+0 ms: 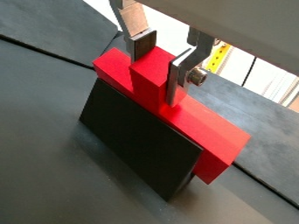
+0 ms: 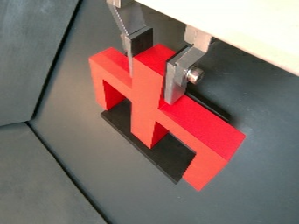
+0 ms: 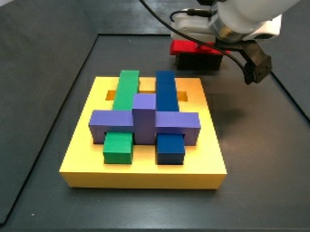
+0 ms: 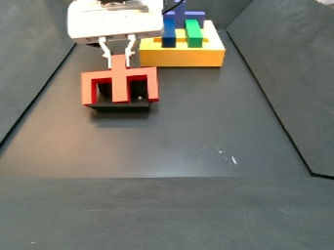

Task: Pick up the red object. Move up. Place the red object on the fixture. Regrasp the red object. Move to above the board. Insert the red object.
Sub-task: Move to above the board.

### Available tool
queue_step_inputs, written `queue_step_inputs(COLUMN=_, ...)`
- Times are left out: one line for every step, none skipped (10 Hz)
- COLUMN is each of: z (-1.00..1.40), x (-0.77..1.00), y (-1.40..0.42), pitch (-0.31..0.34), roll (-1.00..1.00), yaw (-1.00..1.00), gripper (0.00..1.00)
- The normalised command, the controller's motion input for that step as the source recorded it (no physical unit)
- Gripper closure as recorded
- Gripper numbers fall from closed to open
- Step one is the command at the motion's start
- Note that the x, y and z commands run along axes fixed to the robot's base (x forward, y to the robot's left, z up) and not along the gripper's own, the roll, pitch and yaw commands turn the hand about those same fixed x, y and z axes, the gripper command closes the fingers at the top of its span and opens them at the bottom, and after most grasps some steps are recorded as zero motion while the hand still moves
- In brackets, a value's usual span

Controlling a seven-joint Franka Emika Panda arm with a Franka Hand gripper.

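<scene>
Dark floor; hand (image 2: 156,63) grips red object's (image 2: 187,131) stem on fixture (image 1: 135,144) (board (image 3: 145,161) beside)

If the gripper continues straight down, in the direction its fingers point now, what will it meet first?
The gripper already straddles the red object's central stem, so its fingertips would probably meet the crossbar first; the fixture lies beneath. Whether the pads touch is unclear.
</scene>
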Motion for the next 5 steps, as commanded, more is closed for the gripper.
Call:
queue_step_inputs(z=1.4, x=0.0, y=0.0, pitch=0.0, roll=0.0, yaw=0.0, gripper=1.0)
queue_step_inputs(z=1.4, x=-0.02, y=-0.02, pitch=0.045, roll=-0.04, yaw=-0.03, gripper=1.0)
queue_step_inputs(z=1.4, x=-0.05, y=-0.03, pitch=0.03, roll=-0.1, yaw=-0.03, gripper=1.0)
queue_step_inputs(z=1.4, x=-0.05, y=-0.01, pitch=0.029, roll=-0.07, yaw=-0.01, gripper=1.0)
queue_step_inputs(z=1.4, x=-0.04, y=-0.02, pitch=0.064, roll=-0.04, yaw=-0.01, gripper=1.0)
